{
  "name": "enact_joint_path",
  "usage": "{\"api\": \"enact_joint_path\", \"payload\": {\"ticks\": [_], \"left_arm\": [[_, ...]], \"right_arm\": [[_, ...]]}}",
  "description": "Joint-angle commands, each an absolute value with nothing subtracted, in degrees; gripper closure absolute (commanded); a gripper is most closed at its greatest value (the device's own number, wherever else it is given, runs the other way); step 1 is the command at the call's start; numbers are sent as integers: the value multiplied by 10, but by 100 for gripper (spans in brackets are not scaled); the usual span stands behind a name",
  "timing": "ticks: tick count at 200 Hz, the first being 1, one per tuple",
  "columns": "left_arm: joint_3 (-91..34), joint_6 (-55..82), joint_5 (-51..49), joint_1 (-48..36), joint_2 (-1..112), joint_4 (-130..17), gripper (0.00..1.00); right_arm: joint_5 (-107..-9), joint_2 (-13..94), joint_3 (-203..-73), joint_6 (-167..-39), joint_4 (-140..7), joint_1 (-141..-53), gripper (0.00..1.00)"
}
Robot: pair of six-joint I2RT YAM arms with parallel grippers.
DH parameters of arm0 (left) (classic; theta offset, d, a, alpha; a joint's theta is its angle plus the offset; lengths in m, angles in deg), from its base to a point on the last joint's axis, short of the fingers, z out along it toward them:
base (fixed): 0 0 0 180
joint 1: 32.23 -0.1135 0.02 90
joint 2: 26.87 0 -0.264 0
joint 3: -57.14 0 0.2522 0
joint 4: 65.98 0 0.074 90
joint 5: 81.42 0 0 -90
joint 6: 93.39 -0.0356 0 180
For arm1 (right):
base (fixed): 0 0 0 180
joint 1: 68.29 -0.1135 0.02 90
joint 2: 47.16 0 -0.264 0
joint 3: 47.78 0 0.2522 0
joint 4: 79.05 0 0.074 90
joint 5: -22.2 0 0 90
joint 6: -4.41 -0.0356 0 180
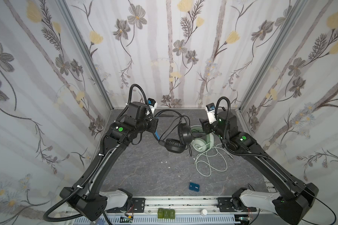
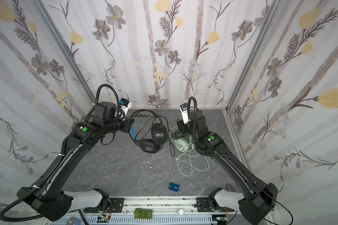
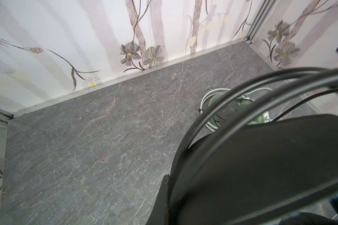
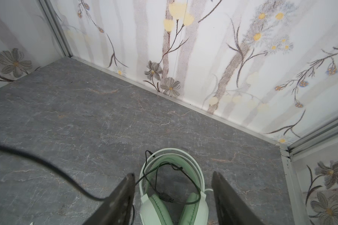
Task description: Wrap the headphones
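Note:
The black headphones [image 1: 176, 140] hang above the table, and my left gripper [image 1: 155, 128] is shut on their blue-lined headband [image 2: 132, 131]. Their black cable [image 1: 171, 121] loops around the headband. In the left wrist view the black band [image 3: 261, 165] fills the frame beside one finger [image 3: 165, 191]. The mint-green headphones [image 1: 202, 143] lie flat on the table, with their pale cable [image 1: 209, 161] in loose loops nearer the front. My right gripper [image 4: 173, 181] stands open high above them with nothing between its fingers. A thin black cable end [image 4: 166, 198] lies across the mint earcups.
A small blue box [image 1: 194, 187] lies near the front edge of the grey stone-patterned table [image 1: 144, 165]. Floral walls close in the back and both sides. A few white specks [image 1: 164, 161] dot the middle of the table.

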State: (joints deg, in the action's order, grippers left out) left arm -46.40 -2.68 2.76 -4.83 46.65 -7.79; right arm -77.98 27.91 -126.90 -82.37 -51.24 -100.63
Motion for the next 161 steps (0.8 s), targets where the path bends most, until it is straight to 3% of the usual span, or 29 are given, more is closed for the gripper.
{"api": "enact_joint_path", "payload": {"ticks": [1,54,161], "left_arm": [[-490,45,-26,-50,459,-106,100],[-583,57,-30,-52,482,-88,100],[-674,93,-60,-51,534,-88,100]], "right_arm": [[-666,230,-1199,-854,-639,-994,19],[-521,244,-1109,-906,-789,-986,14],[-346,417,-1167,-969,-948,-978,15]]}}
